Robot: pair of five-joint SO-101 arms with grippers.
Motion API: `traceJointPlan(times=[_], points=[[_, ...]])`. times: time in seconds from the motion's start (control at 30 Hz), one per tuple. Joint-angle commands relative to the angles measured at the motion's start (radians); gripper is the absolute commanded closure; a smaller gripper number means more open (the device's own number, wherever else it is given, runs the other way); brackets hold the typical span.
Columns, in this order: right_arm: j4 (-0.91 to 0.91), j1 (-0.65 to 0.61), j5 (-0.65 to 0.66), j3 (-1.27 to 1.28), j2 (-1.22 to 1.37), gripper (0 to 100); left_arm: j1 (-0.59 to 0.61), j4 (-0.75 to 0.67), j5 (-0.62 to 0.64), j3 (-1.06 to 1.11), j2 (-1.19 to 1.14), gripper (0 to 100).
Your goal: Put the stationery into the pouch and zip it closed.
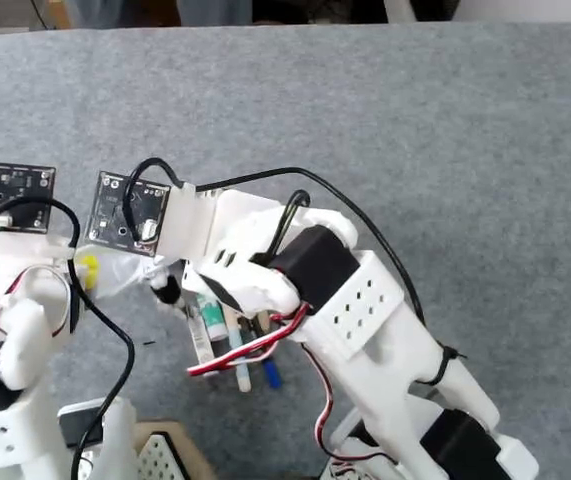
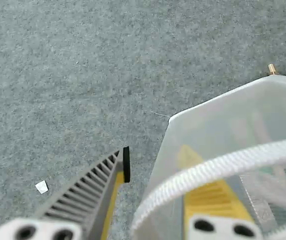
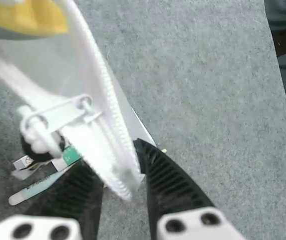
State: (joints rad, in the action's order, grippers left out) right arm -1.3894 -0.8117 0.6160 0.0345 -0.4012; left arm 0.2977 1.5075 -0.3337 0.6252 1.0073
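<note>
1. pouch (image 2: 218, 130): translucent, edged with a white zipper band (image 3: 102, 95). it is set on the grey table (image 1: 415, 120) between the two arms.
2. right claw (image 3: 115, 160): placed at one end of the pouch. the black fingers (image 3: 170, 187) are drawn together, and the end of the zipper band is pinched between them.
3. zipper pull (image 3: 65, 112): a white tab on the band, just beside the right claw's grip, toward the pouch's middle.
4. left claw (image 2: 155, 157): placed at the pouch's opposite end, with the two fingers held apart. the yellow-faced finger is seen through the pouch wall. the other finger is kept outside the pouch, and bare table is left between it and the pouch's edge.
5. pens (image 1: 213, 325): several pieces of stationery, laid side by side on the table. they are found at the end of the pouch pinched by the right claw, under that arm. whether their tips reach inside the pouch cannot be told.
6. white scrap (image 2: 41, 187): a small fleck on the table, well apart from the pouch, past the left claw's outer finger.
</note>
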Motion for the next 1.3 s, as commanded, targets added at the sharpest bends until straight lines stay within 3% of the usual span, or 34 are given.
traceJointPlan(times=[0.0, 0.23, 0.47, 0.67, 0.97, 1.27], points=[[0.012, -0.015, -0.020, -0.007, -0.024, 98.7, -0.012, -0.005, -0.011, 0.102, -0.026, 82], [0.012, -0.014, -0.020, -0.012, -0.027, 98.7, -0.010, -0.003, -0.011, 0.065, -0.028, 98], [0.012, 0.041, -0.021, -0.013, -0.027, 98.7, 0.021, -0.003, -0.009, 0.056, -0.028, 97], [0.015, 0.066, -0.021, -0.007, -0.027, 98.7, 0.016, 0.046, 0.123, -0.012, -0.028, 97], [0.018, 0.072, -0.051, -0.013, -0.027, 98.7, 0.038, 0.114, 0.226, -0.127, -0.026, 70], [0.014, 0.120, -0.057, -0.013, -0.028, 98.7, 0.038, 0.107, 0.229, -0.134, -0.020, 69]])
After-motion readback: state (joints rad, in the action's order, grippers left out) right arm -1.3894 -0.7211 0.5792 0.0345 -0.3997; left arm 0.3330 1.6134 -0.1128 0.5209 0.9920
